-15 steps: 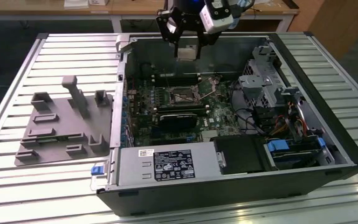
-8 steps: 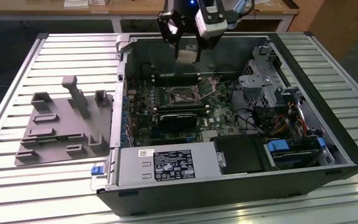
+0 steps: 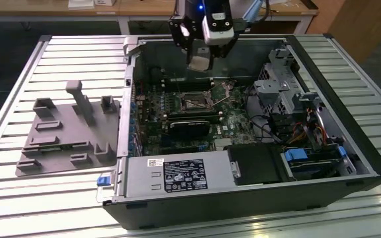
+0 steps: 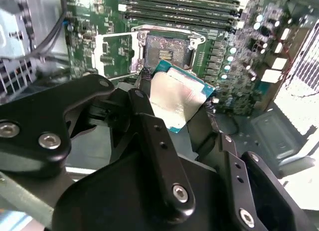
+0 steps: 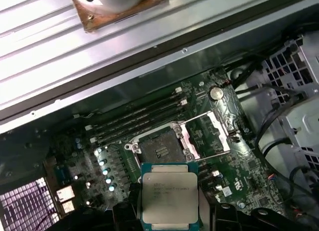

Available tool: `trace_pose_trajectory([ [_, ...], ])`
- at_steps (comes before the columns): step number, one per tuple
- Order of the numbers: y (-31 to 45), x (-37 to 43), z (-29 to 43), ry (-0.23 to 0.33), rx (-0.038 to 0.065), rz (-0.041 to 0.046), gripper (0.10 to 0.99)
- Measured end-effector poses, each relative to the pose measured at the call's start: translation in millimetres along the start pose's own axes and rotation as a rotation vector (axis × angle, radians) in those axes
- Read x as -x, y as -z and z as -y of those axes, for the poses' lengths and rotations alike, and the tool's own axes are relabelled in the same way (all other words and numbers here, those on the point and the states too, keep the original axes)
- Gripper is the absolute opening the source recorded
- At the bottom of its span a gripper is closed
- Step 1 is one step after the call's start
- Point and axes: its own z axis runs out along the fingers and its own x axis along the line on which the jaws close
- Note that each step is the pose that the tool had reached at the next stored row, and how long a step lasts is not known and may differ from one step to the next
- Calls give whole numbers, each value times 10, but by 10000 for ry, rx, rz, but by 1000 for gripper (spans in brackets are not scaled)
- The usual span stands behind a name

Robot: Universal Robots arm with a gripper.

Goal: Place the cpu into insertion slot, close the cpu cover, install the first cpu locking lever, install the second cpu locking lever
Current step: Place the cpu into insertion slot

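We see the gripper (image 3: 200, 63) in the upper centre of the exterior view, hanging over the open computer case (image 3: 243, 201), which takes up the middle of the frame and the exterior view's right. Its fingers (image 4: 144, 89) are clenched on the cpu (image 4: 175, 99), one on each of two opposite edges, as both wrist views show; in the first wrist view the cpu (image 5: 168, 196) sits flat between the black fingertips with its grey metal top toward the camera; in the second wrist view it looks tilted, its silvery face and teal rim showing.

The cpu is held in the air, apart from the green circuit board (image 3: 152, 116) and not seated in the insertion slot (image 5: 159, 150); the slot stands uncovered, its dark square floor open to view; in the second wrist view the insertion slot (image 4: 167, 51) lies just past the chip's far edge; in the exterior view the insertion slot (image 3: 194, 103) sits at the centre of the frame, lower in the picture than the gripper.

The cpu cover (image 5: 212, 136) is swung open and lies just beside the slot, meeting it along one edge; through the square window of the cpu cover (image 4: 115, 54) we see green board. Long memory slots (image 5: 134, 119) run along the slot's other side. At the middle of the exterior view's left a grey fixture (image 3: 65, 131) rests on the slatted table (image 3: 18, 208), well apart from the gripper.
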Motion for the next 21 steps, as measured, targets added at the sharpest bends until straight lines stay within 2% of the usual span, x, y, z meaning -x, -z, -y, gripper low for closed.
trace_pose_trajectory([
  [21,-251,4,22,-3815,62,330,537],
])
